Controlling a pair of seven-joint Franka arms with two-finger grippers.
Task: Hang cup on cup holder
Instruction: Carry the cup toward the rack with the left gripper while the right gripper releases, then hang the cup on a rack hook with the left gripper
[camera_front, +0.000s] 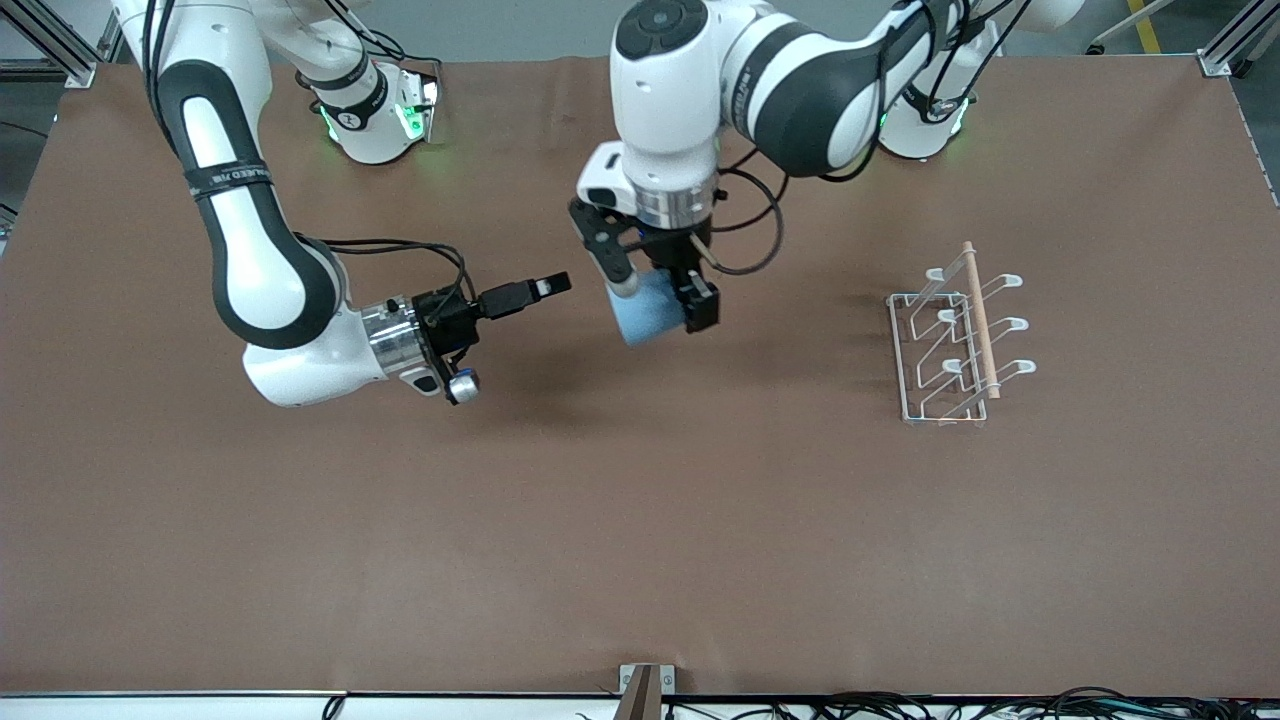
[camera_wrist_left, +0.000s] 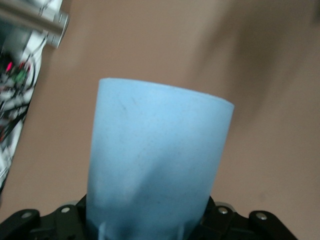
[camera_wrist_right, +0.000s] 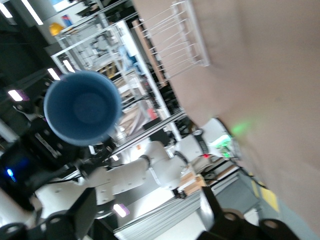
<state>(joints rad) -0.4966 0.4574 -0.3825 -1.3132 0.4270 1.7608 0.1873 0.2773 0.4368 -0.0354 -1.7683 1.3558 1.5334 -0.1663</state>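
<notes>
Left gripper (camera_front: 660, 295) clamped on the cup (camera_front: 645, 310), aloft over mid-table, well apart from the cup holder (camera_front: 955, 340); right gripper (camera_front: 545, 288) draws away w/ fingers apart, empty; cup prob light, stiff, slick plastic, so grip sidewall firmly.

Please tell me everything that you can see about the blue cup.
The cup is a small, plain, light-blue tumbler with no handle and a matte, plastic look. It tapers slightly. The left pincer holds it in the air over the middle of the table, tilted, its open mouth towards the right pincer. Only the left pincer's fingers touch it.
</notes>
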